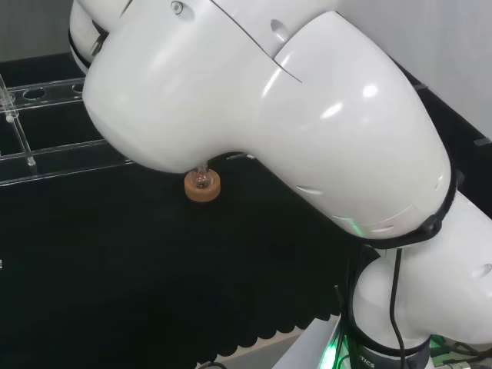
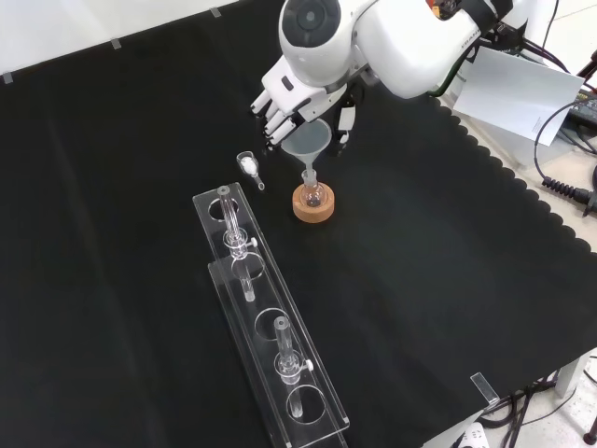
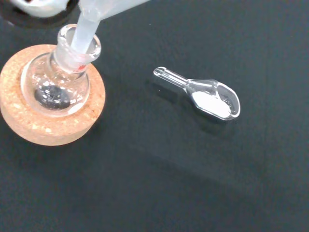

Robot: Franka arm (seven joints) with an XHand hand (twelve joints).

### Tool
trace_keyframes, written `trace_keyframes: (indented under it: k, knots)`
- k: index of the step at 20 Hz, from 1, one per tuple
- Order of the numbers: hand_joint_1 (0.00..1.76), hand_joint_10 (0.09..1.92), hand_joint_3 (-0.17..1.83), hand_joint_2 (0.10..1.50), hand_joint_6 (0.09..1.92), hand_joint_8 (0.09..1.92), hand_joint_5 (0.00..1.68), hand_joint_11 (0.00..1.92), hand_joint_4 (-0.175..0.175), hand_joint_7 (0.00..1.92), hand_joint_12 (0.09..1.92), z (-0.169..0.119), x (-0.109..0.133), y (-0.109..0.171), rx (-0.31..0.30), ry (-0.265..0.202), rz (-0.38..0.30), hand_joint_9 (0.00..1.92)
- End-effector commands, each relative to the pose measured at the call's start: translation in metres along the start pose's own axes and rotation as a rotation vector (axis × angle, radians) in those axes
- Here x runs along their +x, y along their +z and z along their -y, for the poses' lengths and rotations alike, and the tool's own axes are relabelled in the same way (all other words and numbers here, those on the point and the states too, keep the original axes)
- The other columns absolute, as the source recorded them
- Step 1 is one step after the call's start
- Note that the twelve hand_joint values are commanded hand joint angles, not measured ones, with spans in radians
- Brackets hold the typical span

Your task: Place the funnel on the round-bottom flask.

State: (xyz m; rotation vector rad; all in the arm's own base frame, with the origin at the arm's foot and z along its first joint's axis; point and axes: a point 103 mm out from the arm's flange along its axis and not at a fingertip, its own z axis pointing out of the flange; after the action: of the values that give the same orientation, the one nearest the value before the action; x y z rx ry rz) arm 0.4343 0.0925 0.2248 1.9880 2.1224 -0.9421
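Hand: your hand (image 2: 284,101) clamps the funnel (image 2: 306,142), stem inside the round-bottom flask (image 3: 60,84) neck.
Risk: letting go while it's tilted could tip the flask off its cork ring (image 3: 50,126).

glass scoop (image 2: 248,166) and clear rack (image 2: 266,317) crowd the flask's (image 2: 312,195) left; right lies open.

Head behind, front overhead, wrist close — all share the cork stand (image 2: 312,204).

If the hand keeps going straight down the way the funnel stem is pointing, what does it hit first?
Most likely the round-bottom flask: the funnel stem already sits in its neck, so the funnel's cone would seat on the rim before the hand met anything. The flask rests in a cork ring. Depth is hard to judge.
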Motion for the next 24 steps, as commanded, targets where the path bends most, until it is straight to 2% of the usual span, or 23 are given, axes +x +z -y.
trace_keyframes:
  k: [1, 8, 15, 17, 21, 24]
  knots:
    - [0.74, 0.68, 0.50, 0.69, 0.72, 0.81, 0.46, 0.44, -0.057, 0.56, 1.29, -0.002, 0.003, 0.003, -0.002, -0.010, -0.013, 0.85]
    - [0.74, 0.68, 0.50, 0.69, 0.72, 0.81, 0.46, 0.44, -0.057, 0.55, 1.29, -0.003, 0.005, 0.004, -0.003, -0.014, 0.003, 0.85]
    - [0.73, 0.69, 0.50, 0.69, 0.65, 0.82, 0.39, 0.43, -0.061, 0.47, 1.29, -0.004, 0.016, 0.009, 0.036, -0.011, -0.001, 0.78]
    - [0.72, 0.71, 0.50, 0.69, 0.53, 0.82, 0.34, 0.41, -0.061, 0.38, 1.31, -0.005, 0.019, 0.011, 0.077, -0.008, -0.006, 0.71]
    - [0.68, 0.74, 0.49, 0.68, 0.18, 0.77, 0.24, 0.32, -0.053, 0.15, 1.34, -0.006, 0.018, 0.012, 0.111, -0.003, -0.011, 0.51]
    - [0.66, 0.73, 0.47, 0.67, 0.09, 0.56, 0.16, 0.24, -0.045, 0.02, 1.36, -0.007, 0.013, 0.014, 0.104, 0.009, -0.007, 0.31]
